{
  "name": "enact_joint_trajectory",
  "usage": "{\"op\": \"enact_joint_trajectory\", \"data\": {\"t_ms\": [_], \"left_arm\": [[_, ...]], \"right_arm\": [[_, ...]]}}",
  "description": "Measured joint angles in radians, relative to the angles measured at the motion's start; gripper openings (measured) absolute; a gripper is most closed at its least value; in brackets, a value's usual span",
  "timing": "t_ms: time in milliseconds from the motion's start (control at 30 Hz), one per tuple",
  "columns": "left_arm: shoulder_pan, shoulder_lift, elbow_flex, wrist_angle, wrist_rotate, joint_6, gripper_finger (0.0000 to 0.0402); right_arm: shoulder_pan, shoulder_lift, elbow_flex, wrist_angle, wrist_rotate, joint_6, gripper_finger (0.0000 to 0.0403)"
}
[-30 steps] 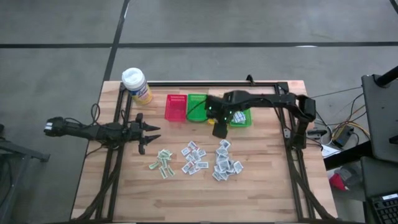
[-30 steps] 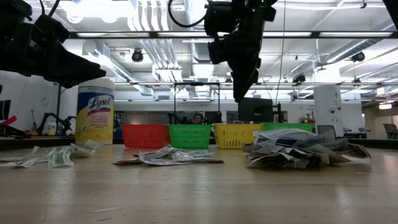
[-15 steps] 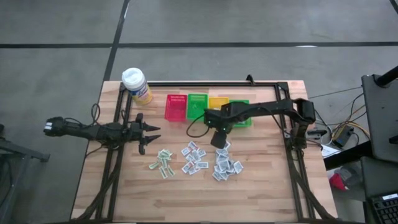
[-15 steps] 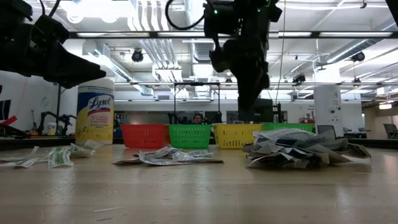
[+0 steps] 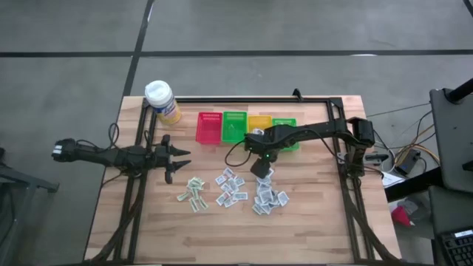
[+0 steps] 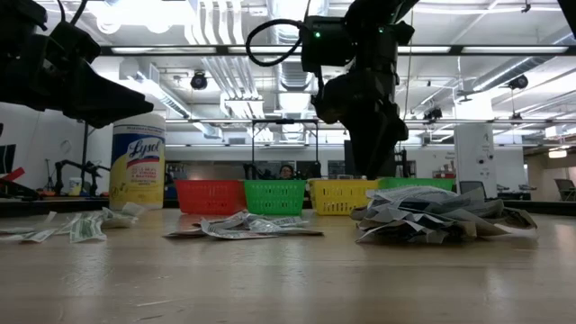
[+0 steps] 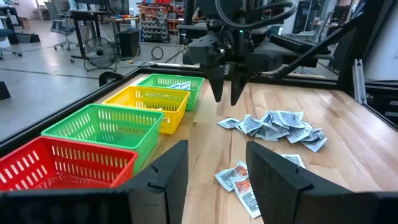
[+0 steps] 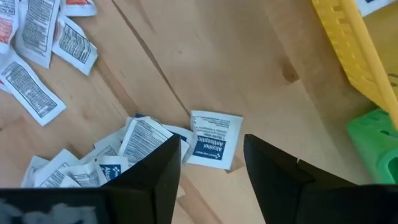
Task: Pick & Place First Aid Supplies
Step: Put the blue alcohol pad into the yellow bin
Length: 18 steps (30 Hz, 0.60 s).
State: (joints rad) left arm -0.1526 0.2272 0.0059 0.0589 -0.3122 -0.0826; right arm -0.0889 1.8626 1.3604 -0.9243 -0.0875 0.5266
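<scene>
Three loose heaps of first aid packets lie on the bench: a small green-printed heap (image 5: 191,193) toward the left, a middle heap (image 5: 230,187), and the biggest pile (image 5: 267,195) on the right, all nearer the bench's front than the baskets. One packet at the pile's edge, printed "Alcohol Antiseptic" on a blue band (image 8: 212,139), lies flat on the bare wood just beside its neighbours. A few more packets (image 7: 179,85) already lie inside the far green basket (image 5: 284,131).

Right hand (image 5: 259,167) hangs over the edge of the big pile nearest the baskets, pointing down, its two dark fingers (image 8: 274,177) spread apart with nothing between them; in the low view it is clearly above the paper, not touching it (the pile's crumpled top sits a little below the fingertips).

Behind the packets stands a row of four baskets side by side: red (image 5: 208,128), green (image 5: 234,126), yellow (image 5: 259,124), then the far green one. A yellow wipes canister with a white cap (image 5: 162,101) stands at the bench's rear left corner, well apart from the baskets.

Left hand (image 5: 172,157) waits low at the bench's left side, pointing toward the middle, its fingers (image 7: 158,180) held apart and empty, near the small green-printed heap but not touching it.
</scene>
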Motion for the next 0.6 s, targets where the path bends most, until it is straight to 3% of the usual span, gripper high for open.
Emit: {"op": "enact_joint_trajectory", "data": {"t_ms": [600], "left_arm": [[0.000,0.000,0.000,0.000,0.000,0.000,0.0158]], "right_arm": [[0.027,0.000,-0.069,0.104,-0.027,0.051,0.0175]]}}
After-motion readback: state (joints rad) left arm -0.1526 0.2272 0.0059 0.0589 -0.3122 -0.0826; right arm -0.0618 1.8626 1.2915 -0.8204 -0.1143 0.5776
